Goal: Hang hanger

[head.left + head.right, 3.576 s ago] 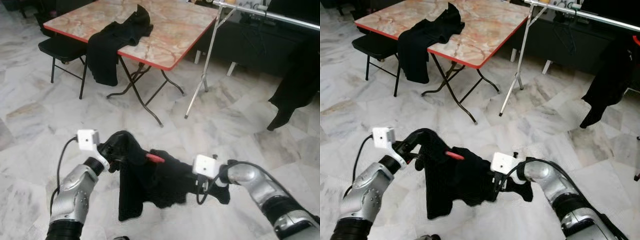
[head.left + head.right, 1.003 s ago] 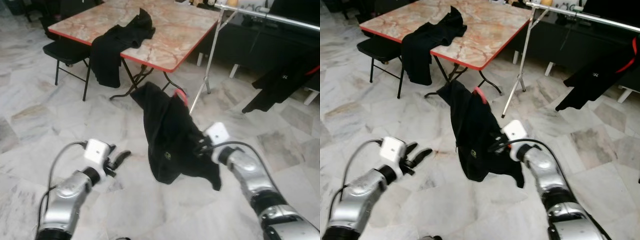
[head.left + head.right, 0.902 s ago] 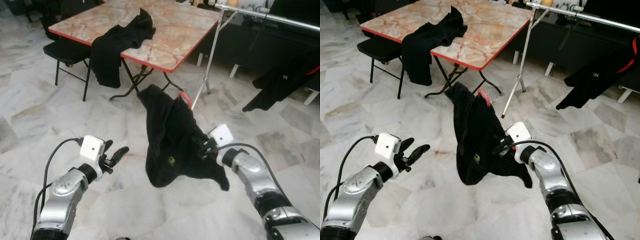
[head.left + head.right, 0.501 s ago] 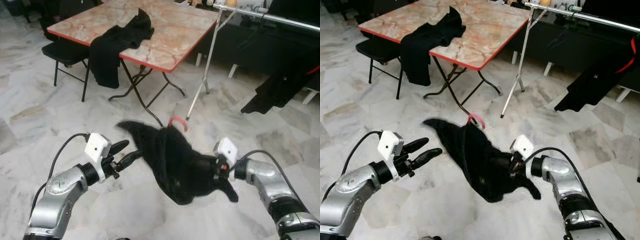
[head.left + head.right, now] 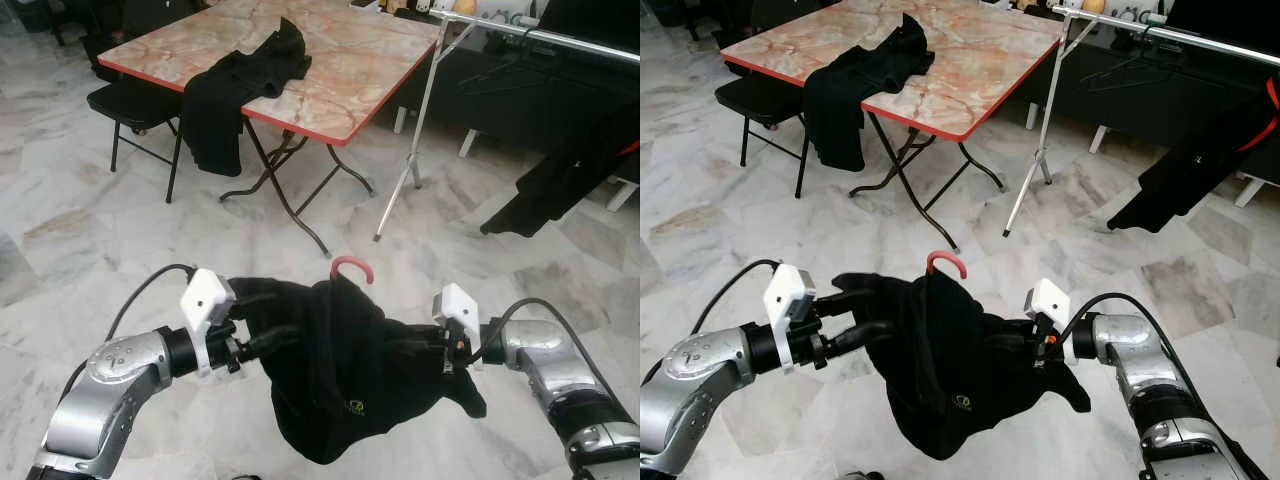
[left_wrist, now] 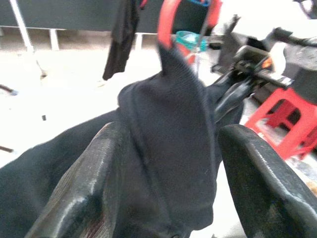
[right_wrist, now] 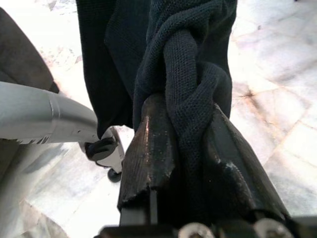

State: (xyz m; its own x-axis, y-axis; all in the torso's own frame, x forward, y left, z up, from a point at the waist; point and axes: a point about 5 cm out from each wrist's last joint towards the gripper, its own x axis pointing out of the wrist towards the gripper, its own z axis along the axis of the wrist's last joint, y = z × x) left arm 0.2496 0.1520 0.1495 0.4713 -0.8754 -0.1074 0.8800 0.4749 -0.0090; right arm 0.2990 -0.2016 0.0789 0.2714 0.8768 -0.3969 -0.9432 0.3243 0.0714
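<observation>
Room: pale marble-tiled floor [image 5: 80, 230] across most of the frame, dark furniture along the top right.
Hanger: red hanger hook [image 5: 351, 267] pokes up at centre frame, just above the black garment [image 5: 340, 370] draped over it; I hold the pair in the air in front of me, over the floor, in the lower middle of the frame.
Right fingers: my right gripper [image 5: 1025, 343], lower right of centre, is clamped on a twisted bunch of the garment; in the right wrist view the knit cloth is pinched tight between my two black fingers [image 7: 148, 148].
Left fingers: my left gripper [image 5: 262, 325], lower left of centre, reaches into the garment's left edge; in the left wrist view my fingers [image 6: 99, 183] stand apart with the cloth-covered shoulder of the hanger between them, touching neither pad that I can see.
Worktop: folding worktop [image 5: 340, 70] with a marbled top and red edge, upper left of the frame, well apart from me; a second black garment [image 5: 230, 90] hangs over its near edge.
Chair: dark chair [image 5: 125, 105] at the worktop's left end.
Rail: silver clothes rail [image 5: 540, 35] along the top right, on a slanted leg [image 5: 415, 140]; another dark garment [image 5: 570, 170] hangs from it at the right edge.
</observation>
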